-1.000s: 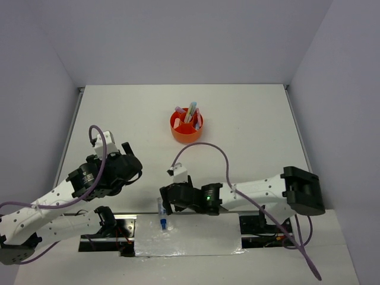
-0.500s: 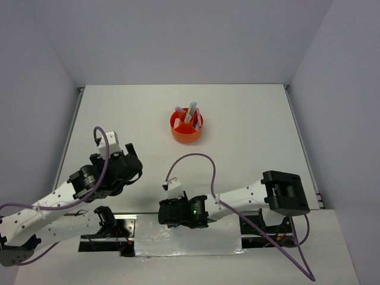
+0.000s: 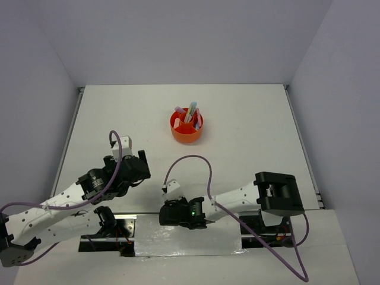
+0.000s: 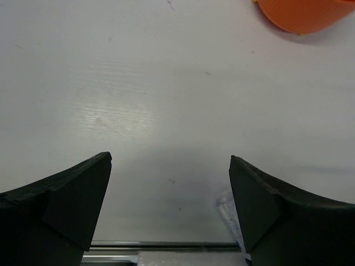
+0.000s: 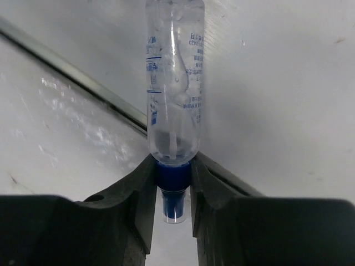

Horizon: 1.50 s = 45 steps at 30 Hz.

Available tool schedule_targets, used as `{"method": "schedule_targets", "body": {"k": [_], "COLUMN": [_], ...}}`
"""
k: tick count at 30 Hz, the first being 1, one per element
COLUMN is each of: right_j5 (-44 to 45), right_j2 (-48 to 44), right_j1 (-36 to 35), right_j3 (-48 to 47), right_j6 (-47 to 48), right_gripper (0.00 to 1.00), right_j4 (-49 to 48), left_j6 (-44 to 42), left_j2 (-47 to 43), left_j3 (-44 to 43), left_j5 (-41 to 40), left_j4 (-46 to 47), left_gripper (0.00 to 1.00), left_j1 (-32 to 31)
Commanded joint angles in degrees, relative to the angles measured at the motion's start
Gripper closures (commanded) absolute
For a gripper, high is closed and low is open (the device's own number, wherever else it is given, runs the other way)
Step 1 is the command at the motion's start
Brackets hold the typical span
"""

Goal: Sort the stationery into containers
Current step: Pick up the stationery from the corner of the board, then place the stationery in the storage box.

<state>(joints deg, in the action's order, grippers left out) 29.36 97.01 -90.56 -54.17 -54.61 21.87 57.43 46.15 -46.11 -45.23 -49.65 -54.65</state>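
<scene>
A clear tube (image 5: pixel 173 83) with a blue cap lies at the table's near edge, across a metal strip. My right gripper (image 5: pixel 173 166) is shut on its blue cap, one finger pressing on each side. From above, the right gripper (image 3: pixel 168 214) covers the tube. My left gripper (image 4: pixel 171 160) is open and holds nothing; the tube's clear end (image 4: pixel 226 208) shows beside its right finger. In the top view the left gripper (image 3: pixel 139 166) hovers left of the right one. The orange organizer (image 3: pixel 187 133) stands further back and holds several pastel highlighters (image 3: pixel 190 113).
A silver taped plate (image 3: pixel 187 237) and a metal rail (image 5: pixel 83 77) run along the near table edge between the arm bases. The organizer's rim (image 4: pixel 302 11) shows at the top right of the left wrist view. Grey walls enclose the table.
My right gripper has dropped toward the near edge over the tube and closed on its cap. The left arm has shifted right, toward the middle.
</scene>
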Motion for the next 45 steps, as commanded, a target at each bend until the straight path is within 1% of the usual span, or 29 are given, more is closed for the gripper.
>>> {"method": "schedule_targets", "body": {"k": [1,2,3,4,5,6,7,8,9,10,11,12,13,14,15,17,18,20,22,29,32,34,35,40,42,43,45], "right_j5": [-0.79,-2.98,-6.22,-12.43,-15.62,-19.31,-25.09,-27.06,-28.73,-30.32,-34.68,-36.9,-40.93,-42.97,-44.47,-48.06,-48.52,-48.0,-45.19,-41.94,-42.02,-42.54,-42.64,-43.86,-43.78,-43.52,-43.69], "right_j2": [-7.87,-9.81,-13.74,-15.61,-17.54,-21.39,-23.17,-26.75,-28.44,-29.68,-31.51,-32.06,-32.41,-32.76,-32.68,-32.85,-33.03,-33.55,-34.69,-37.77,-38.91,-39.53,-39.62,-39.97,-40.58,-40.76,-40.85], "right_j1": [1.52,2.49,3.54,6.16,7.58,8.99,9.96,11.53,12.07,12.6,13.82,14.71,15.24,16.63,17.17,17.7,17.96,17.97,18.14,19.46,20.25,20.51,20.52,20.52,20.51,20.52,20.6], "right_j3": [2.92,3.8,4.86,6.34,6.88,7.5,8.63,8.99,9.08,8.82,8.21,7.68,6.03,5.14,3.04,1.45,0.74,-0.58,-0.93,-1.29,-1.72,-2.25,-2.51,-4.1,-4.1,-4.01,-3.92], "right_j6": [19.24,23.89,32.46,35.25,37.62,42.52,44.57,46.5,50.0,51.61,53.27,56.42,57.41,59.08,59.79,60.93,61.81,62.25,62.34,63.22,64.01,64.28,64.63,65.51,65.86,65.95,66.03], "right_gripper": [1.0,1.0,1.0,1.0,1.0,1.0,1.0,1.0,1.0,1.0,1.0,1.0,1.0,1.0,1.0,1.0,1.0,1.0,1.0,1.0,1.0,1.0,1.0,1.0,1.0,1.0,1.0], "right_j4": [-7.26,-9.28,-11.39,-13.67,-14.22,-15.35,-15.8,-16.06,-15.81,-15.28,-14.41,-12.31,-11.16,-9.67,-6.43,-3.69,-1.41,-0.08,0.98,4.4,5.02,5.46,5.73,7.57,7.75,7.75,7.84], "left_j6": [-7.84,-10.82,-12.06,-12.86,-13.22,-13.13,-13.39,-13.83,-14.44,-16.28,-17.6,-18.75,-20.85,-21.74,-22.88,-23.68,-23.85,-24.03,-24.03,-23.06,-23.06,-23.33,-23.41,-23.59,-23.85,-23.94,-24.21], "left_j2": [-3.68,-4.48,-5.27,-7.02,-7.74,-9.22,-9.85,-10.37,-11.08,-11.17,-11.17,-11.08,-11.08,-11.0,-10.91,-11.08,-11.26,-11.35,-11.35,-14.06,-14.25,-13.81,-13.46,-9.86,-8.71,-8.45,-8.01], "left_j3": [2.77,3.91,4.35,4.62,4.88,4.97,4.97,5.15,5.24,5.24,5.67,5.94,6.64,7.08,7.52,9.09,9.63,10.86,11.3,11.92,11.83,11.57,11.48,10.95,10.6,10.6,10.25], "left_j5": [10.31,12.95,17.76,19.46,20.7,22.36,23.51,24.92,28.41,30.71,33.34,36.24,42.01,44.42,48.79,51.73,52.69,57.17,60.68,63.15,63.78,63.34,63.43,63.25,63.34,63.34,63.34], "left_j4": [12.36,14.56,16.58,19.12,19.76,20.11,20.99,21.69,22.39,23.1,25.45,26.96,28.36,31.08,32.32,35.22,36.1,38.12,40.94,43.49,43.67,43.06,42.97,42.44,42.44,42.53,42.62], "left_gripper": [0.01,0.01,0.01,0.01,0.01,0.01,0.01,0.01,0.01,0.01,0.01,0.01,0.01,0.01,0.01,0.01,0.01,0.01,0.01,0.01,0.01,0.03,0.07,0.14,0.19,0.31,0.49], "left_j1": [0.25,0.34,0.34,0.25,0.34,0.25,0.34,0.42,0.34,0.34,0.34,0.34,0.34,0.42,0.42,0.42,0.34,0.34,0.34,0.34,0.34,0.34,0.34,0.42,0.34,0.42,0.34]}}
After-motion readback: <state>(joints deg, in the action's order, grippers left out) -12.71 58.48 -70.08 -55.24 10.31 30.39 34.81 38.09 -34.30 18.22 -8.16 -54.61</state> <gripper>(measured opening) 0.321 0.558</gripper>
